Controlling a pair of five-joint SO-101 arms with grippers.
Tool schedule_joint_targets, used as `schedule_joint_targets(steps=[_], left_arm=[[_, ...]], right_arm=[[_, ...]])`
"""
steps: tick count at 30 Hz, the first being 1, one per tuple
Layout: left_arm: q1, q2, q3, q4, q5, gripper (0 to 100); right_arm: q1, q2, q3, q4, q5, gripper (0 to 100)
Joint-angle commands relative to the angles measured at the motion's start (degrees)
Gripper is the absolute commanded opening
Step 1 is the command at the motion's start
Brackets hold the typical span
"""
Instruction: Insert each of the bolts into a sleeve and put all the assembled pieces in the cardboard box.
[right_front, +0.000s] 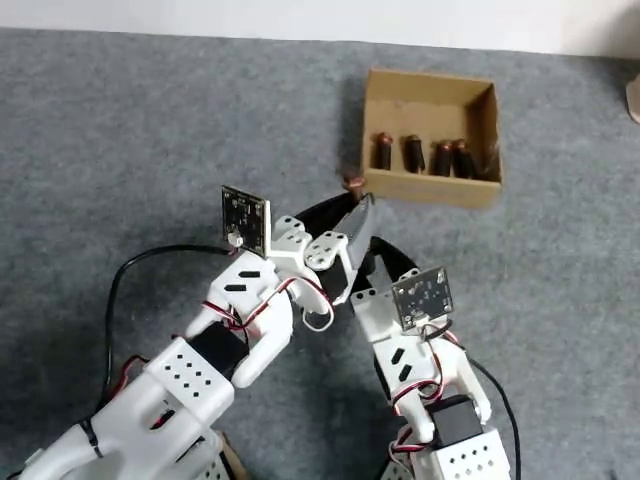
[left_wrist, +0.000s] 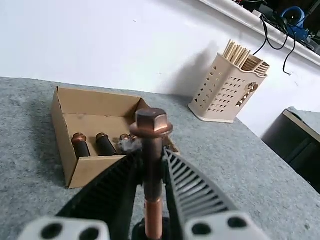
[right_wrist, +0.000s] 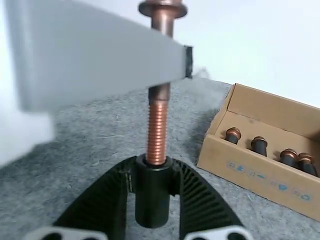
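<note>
Bolt (left_wrist: 151, 165) sits clamped in our left jaws, head toward the box (right_front: 430, 187), its threaded end at the mouth of the black sleeve (right_wrist: 152, 195) gripped tight in our right jaws. We hold the pair just beside the box's near corner, over the grey surface (right_front: 150, 130). Four assembled pieces (right_front: 413, 152) lie side by side inside the box.

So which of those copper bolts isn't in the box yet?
The bolt held by the left gripper, its tip entering the sleeve in the right gripper. The other four lie sleeved in the box.
</note>
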Motion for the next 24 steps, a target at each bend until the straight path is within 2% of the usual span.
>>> schedule_joint_targets(steps=[1, 13, 17, 24], left_arm=[[0.75, -1.80, -0.48, -1.67, -0.44, 0], [-1.45, -2.24, 1.10, -1.32, -0.70, 0], [-1.01, -1.89, 2.33, -1.58, -5.10, 0], [-1.01, -2.24, 5.85, -1.41, -5.27, 1]], right_arm=[[-0.84, -1.63, 6.46, 0.04, 0.35, 0.4], [-1.89, -1.63, 6.20, -0.13, 0.35, 0.4], [-1.71, -1.63, 6.20, -0.13, 0.35, 0.4], [-1.54, -1.63, 5.93, -0.22, 0.35, 0.4]])
